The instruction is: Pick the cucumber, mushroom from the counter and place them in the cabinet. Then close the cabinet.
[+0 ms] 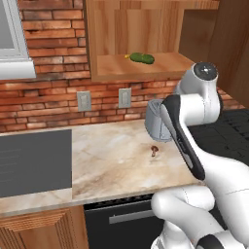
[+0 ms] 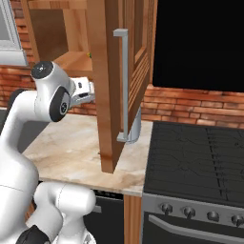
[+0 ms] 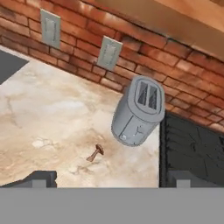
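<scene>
Cucumber lies on the cabinet shelf, upper centre of the left base view, on its side, yellowish tip to the left. Mushroom sits on the counter, centre of that view, just below-left of the toaster; in the hand view it's lower centre, tipped over, near the toaster but apart from it. Cabinet door stands open, handle at centre of the right base view. Gripper above the counter, fingertips at the bottom corners of the hand view, spread wide, nothing between them. Stove at lower right of the right base view, two outlets on the brick wall.
</scene>
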